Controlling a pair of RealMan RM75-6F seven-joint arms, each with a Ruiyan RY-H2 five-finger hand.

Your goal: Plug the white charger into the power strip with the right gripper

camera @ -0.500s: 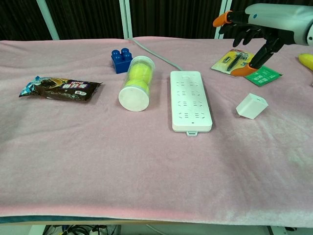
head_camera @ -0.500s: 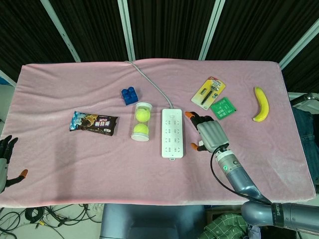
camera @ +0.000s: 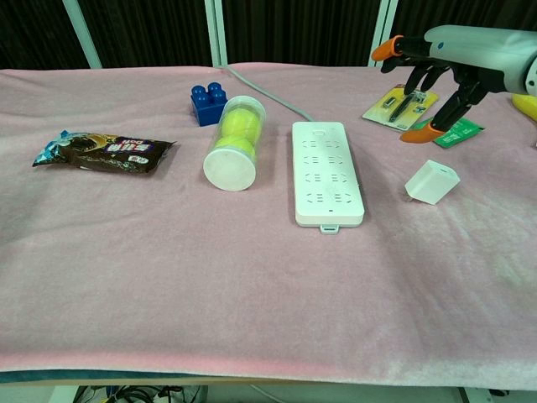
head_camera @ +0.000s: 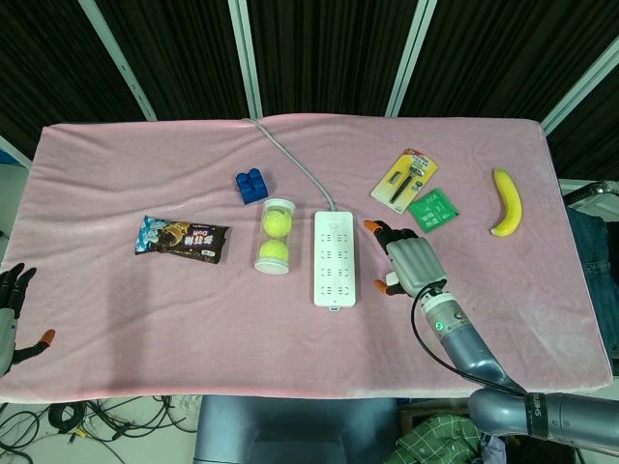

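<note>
The white charger point(camera: 432, 181) lies on the pink cloth, a short way right of the white power strip point(camera: 326, 172). In the chest view my right hand point(camera: 438, 74) hovers above and behind the charger with its fingers spread, holding nothing. Seen from the head camera, the right hand point(head_camera: 407, 261) sits just right of the power strip point(head_camera: 335, 257) and hides the charger. My left hand point(head_camera: 16, 307) hangs off the table's near left corner, fingers apart and empty.
A clear tube of tennis balls point(head_camera: 275, 237) lies left of the strip, with a blue brick point(head_camera: 251, 185) behind it and a snack packet point(head_camera: 184, 238) further left. Behind the right hand are a yellow carded tool point(head_camera: 404, 180), a green packet point(head_camera: 432, 209) and a banana point(head_camera: 507, 203).
My right hand has dropped a little and shifted slightly right, closer to the charger. Charger, strip and left hand have not moved.
</note>
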